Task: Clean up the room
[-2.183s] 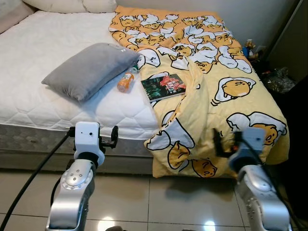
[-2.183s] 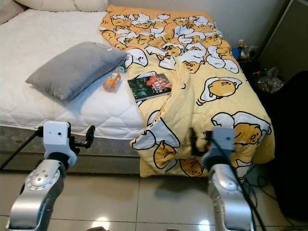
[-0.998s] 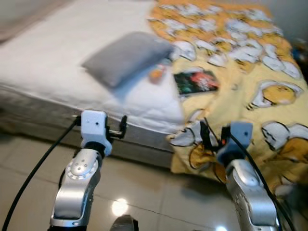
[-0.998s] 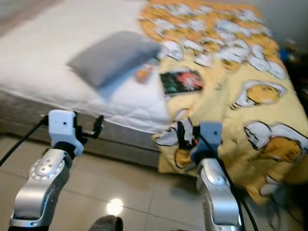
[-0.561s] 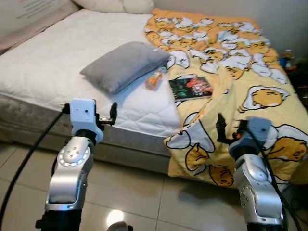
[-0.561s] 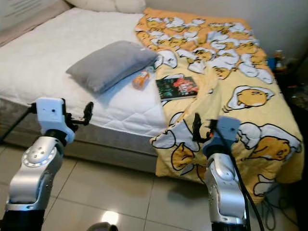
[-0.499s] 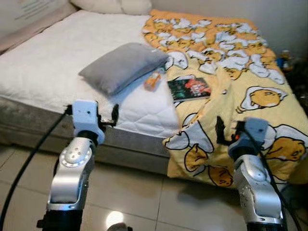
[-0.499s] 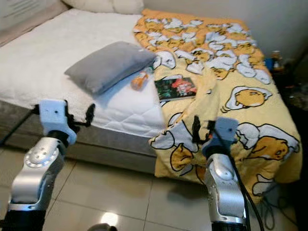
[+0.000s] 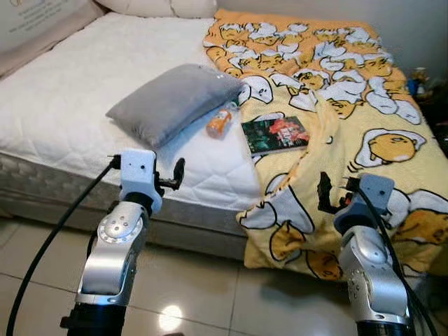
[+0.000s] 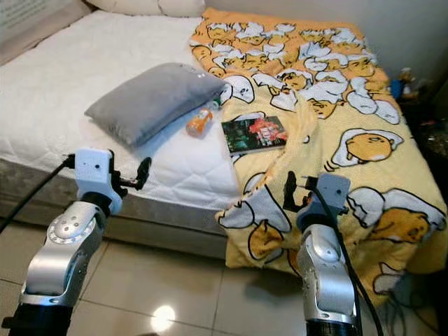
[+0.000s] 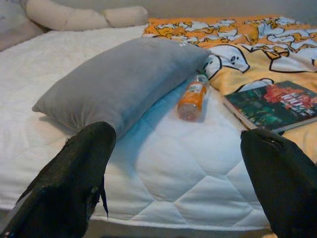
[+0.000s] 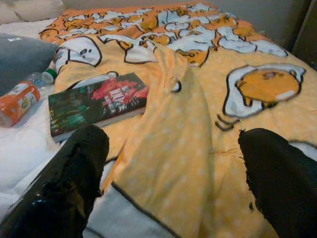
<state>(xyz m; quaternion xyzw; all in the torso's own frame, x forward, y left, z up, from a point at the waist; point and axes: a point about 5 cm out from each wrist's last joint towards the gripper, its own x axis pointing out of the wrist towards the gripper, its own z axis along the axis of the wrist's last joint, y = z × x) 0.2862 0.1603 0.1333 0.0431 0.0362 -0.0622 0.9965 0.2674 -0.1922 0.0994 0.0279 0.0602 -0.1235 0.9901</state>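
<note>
A grey pillow (image 9: 175, 101) lies on the white mattress (image 9: 63, 105). Beside it an orange bottle (image 9: 220, 122) lies on its side, and a dark book (image 9: 274, 134) rests at the edge of the rumpled yellow egg-print blanket (image 9: 364, 105). My left gripper (image 9: 173, 176) hovers open in front of the bed's near edge, its fingers (image 11: 74, 173) framing the pillow (image 11: 119, 84) and bottle (image 11: 192, 94). My right gripper (image 9: 325, 196) is open and empty over the hanging blanket, with the book (image 12: 96, 101) ahead of it.
Cream pillows (image 9: 154, 7) lie at the head of the bed. The blanket drapes over the bed's near side down to the shiny tiled floor (image 9: 203, 280). Small clutter (image 9: 418, 77) sits in a dark corner right of the bed. A black cable (image 9: 49, 238) trails from my left arm.
The whole picture has swung and steadied as the camera moved; the bed sits slightly closer and more to the right. Pillow, bottle and book lie as before. Both grippers stay open.
</note>
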